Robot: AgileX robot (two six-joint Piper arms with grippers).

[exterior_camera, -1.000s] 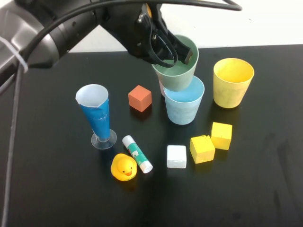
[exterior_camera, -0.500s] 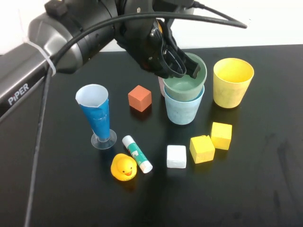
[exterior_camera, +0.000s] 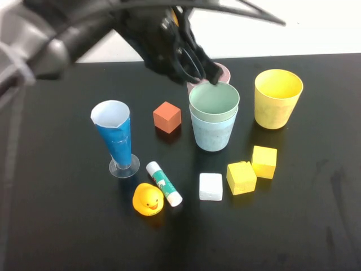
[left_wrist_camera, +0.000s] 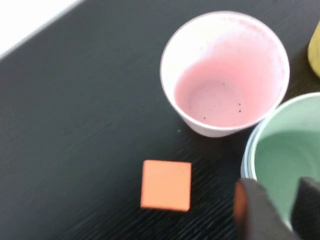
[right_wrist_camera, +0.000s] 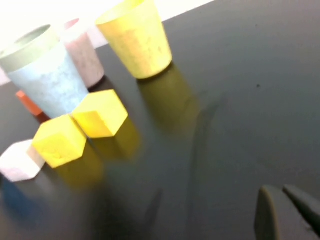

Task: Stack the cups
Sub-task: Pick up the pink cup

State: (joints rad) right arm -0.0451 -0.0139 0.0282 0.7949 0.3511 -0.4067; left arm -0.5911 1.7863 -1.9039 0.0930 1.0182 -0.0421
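Above the mint green cup (exterior_camera: 214, 101) nested in the light blue cup (exterior_camera: 212, 130), left claw (exterior_camera: 210, 72) parted, could snag its rim; right claw (right_wrist_camera: 287, 210) together, over bare tabletop (right_wrist_camera: 240, 100).

From the high view, my left tool (exterior_camera: 198, 68) covers most of the pink cup (exterior_camera: 223, 72) at its 9 o'clock side. The blue cup (exterior_camera: 212, 132) shows only its outer wall, the green cup (exterior_camera: 214, 101) nested inside. My right tool (right_wrist_camera: 285, 212) is cut off by the wrist picture's edge, and the white block (right_wrist_camera: 17, 160) there is blurred.
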